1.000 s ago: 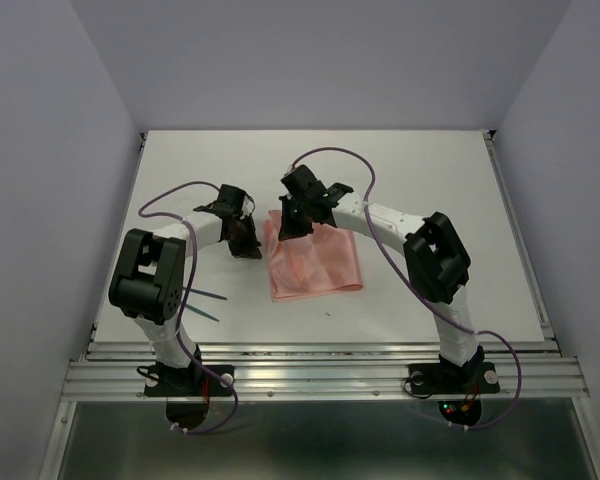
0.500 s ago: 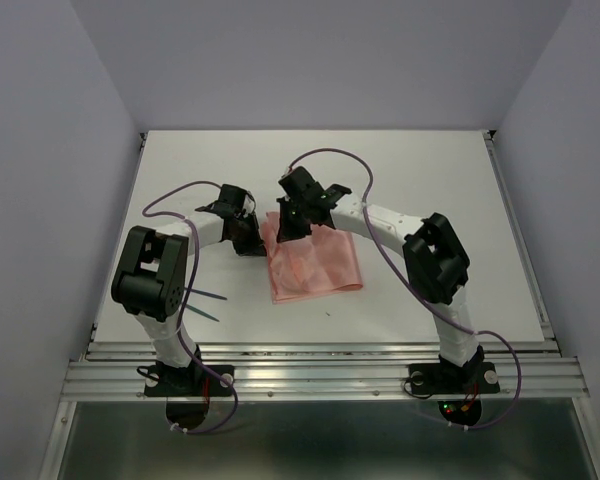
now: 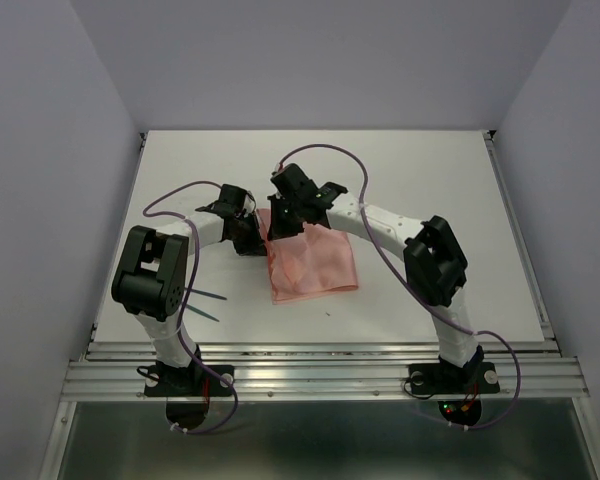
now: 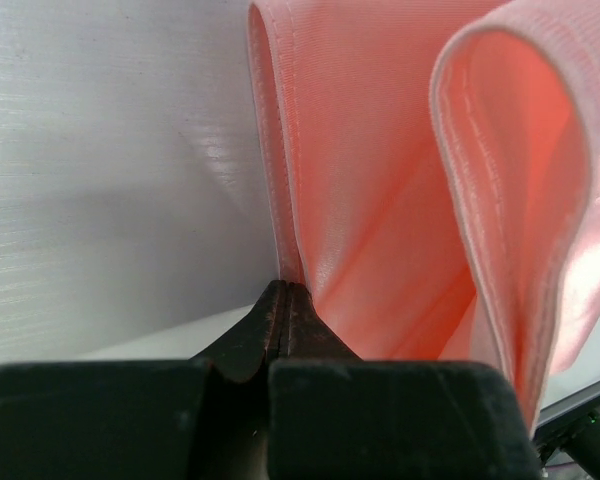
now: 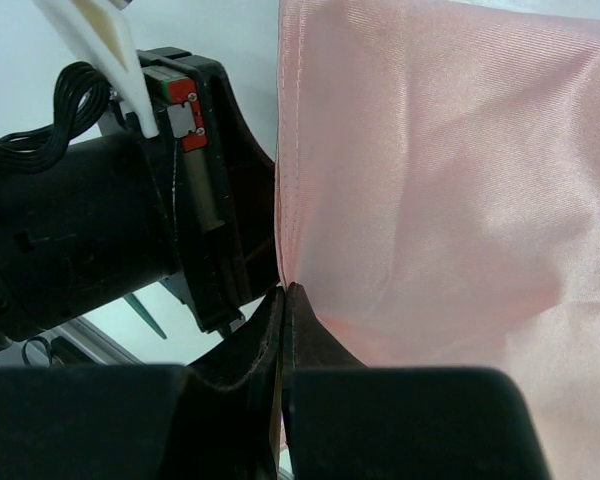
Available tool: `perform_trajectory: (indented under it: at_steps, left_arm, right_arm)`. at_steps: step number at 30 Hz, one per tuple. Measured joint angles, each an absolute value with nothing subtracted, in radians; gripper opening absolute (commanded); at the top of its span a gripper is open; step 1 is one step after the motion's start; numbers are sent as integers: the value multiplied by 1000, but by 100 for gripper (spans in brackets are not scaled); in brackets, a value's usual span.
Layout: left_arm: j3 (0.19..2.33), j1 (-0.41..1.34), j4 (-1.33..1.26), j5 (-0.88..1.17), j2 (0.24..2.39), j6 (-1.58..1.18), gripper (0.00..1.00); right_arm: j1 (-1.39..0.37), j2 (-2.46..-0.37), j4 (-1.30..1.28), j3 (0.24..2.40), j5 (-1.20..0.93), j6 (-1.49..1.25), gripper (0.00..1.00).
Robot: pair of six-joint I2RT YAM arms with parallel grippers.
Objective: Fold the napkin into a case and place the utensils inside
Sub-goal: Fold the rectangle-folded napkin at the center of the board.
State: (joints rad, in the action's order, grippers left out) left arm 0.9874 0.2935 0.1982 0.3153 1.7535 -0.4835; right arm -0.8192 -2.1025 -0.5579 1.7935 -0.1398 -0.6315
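Together, the left gripper (image 4: 285, 288) and right gripper (image 5: 283, 290) pinch shut on the far left edge of the thin salmon-pink cloth napkin (image 3: 315, 265).

Napkin (image 4: 380, 200): thin satiny cloth; table (image 3: 430, 190): matt.

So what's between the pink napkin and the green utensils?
Just bare table between the napkin and the utensils, seen from the top camera.

Arms bend inward, left claw (image 3: 253, 240) and right claw (image 3: 280, 224) pinched shut, close together
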Motion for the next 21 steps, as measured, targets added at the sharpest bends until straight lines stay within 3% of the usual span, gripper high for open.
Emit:
perform_trajectory:
  at_steps: [21]
  left_arm:
    - [987, 295, 200, 310, 1752, -488, 0]
  right_arm:
    - [-839, -2162, -562, 1806, -159, -632, 1]
